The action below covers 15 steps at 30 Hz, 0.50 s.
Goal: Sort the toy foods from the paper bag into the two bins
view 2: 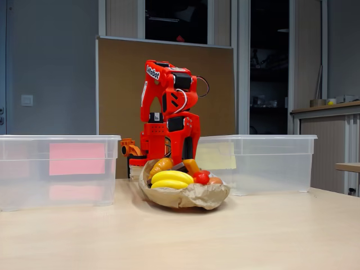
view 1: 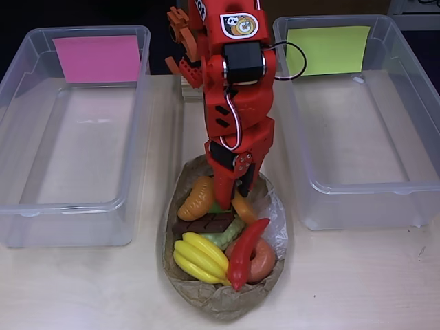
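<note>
The crumpled brown paper bag (view 1: 218,301) (view 2: 194,198) lies open between the two bins and holds the toy foods. Inside are yellow bananas (view 1: 199,258) (view 2: 171,179), a red chili (view 1: 246,253), a brown donut (view 1: 263,261), a dark chocolate bar (view 1: 203,225), pale green grapes (view 1: 229,234) and a croissant (view 1: 197,196) (view 2: 160,166). My red gripper (view 1: 232,207) (view 2: 181,166) points down into the bag's far end beside the croissant. Its red and black fingers are closing, with an orange toy food between them. Both bins are bare: pink-sheet bin (view 1: 75,137) (view 2: 56,169), yellow-green-sheet bin (view 1: 357,124) (view 2: 264,163).
The arm's base stands at the table's back edge between the bins. Pale tabletop (view 1: 357,282) stretches in front of the bins and around the bag. In the fixed view a brown board and a doorway stand behind the table.
</note>
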Each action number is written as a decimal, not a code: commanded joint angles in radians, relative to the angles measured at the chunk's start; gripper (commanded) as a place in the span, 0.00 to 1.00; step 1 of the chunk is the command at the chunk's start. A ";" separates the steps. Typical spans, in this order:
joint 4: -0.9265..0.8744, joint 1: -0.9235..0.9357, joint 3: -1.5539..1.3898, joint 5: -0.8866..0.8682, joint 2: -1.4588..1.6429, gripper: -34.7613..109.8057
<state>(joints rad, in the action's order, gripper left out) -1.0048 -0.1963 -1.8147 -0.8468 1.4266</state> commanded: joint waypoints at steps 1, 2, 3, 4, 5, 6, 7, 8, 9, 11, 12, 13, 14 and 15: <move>-0.002 -0.023 0.000 0.005 0.057 0.27; -0.002 -0.025 0.002 0.012 0.061 0.26; -0.002 -0.026 0.005 0.021 0.066 0.24; -0.003 -0.026 0.009 0.031 0.072 0.24; -0.005 -0.028 0.014 0.041 0.078 0.24; -0.006 -0.028 0.017 0.051 0.084 0.24; -0.011 -0.028 0.023 0.058 0.092 0.24; -0.018 -0.028 0.032 0.067 0.100 0.24; -0.029 -0.028 0.046 0.081 0.107 0.24; -0.072 -0.026 0.081 0.101 0.126 0.24; -0.100 -0.026 0.104 0.114 0.135 0.24; -0.132 -0.026 0.130 0.124 0.146 0.24; -0.167 -0.026 0.160 0.133 0.155 0.24; -0.201 -0.026 0.189 0.143 0.167 0.24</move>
<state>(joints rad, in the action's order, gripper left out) -1.1275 -0.2010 -1.7043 -0.7210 1.5186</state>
